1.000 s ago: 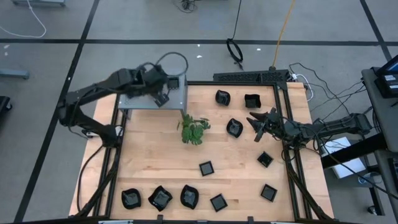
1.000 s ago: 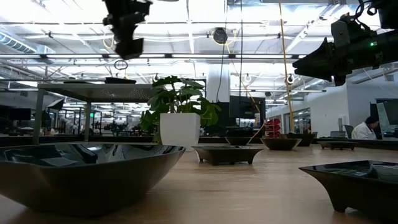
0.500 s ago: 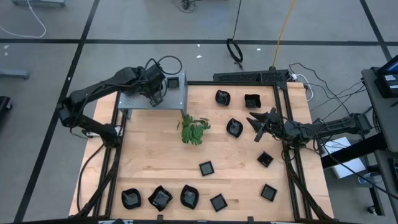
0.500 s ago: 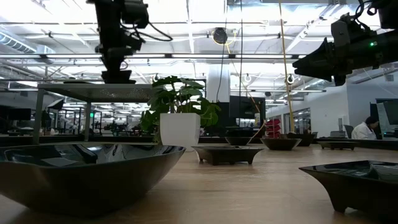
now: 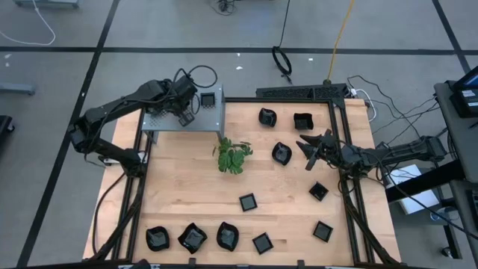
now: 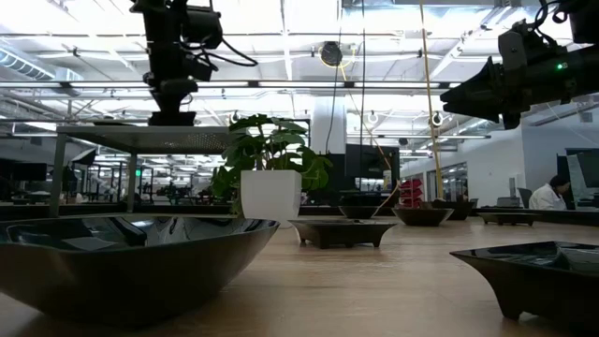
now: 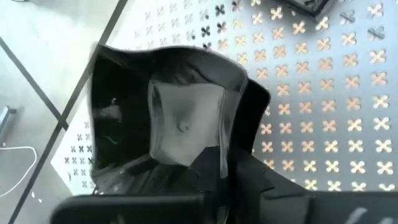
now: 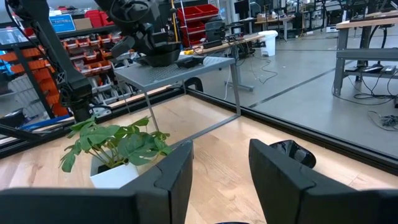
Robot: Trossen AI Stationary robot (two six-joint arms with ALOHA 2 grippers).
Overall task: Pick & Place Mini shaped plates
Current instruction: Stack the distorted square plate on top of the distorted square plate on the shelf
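Black and glossy, one mini plate (image 7: 186,118) is pinched in the left gripper's fingers over the grey perforated metal box (image 5: 213,119) at the counter's (image 5: 187,187) back left corner. A second small dish (image 5: 208,98) lies on the box nearby. The right gripper (image 5: 308,146) hangs spread and empty near the counter's right edge. More black plates (image 5: 192,237) lie scattered around a green plant (image 5: 233,157).
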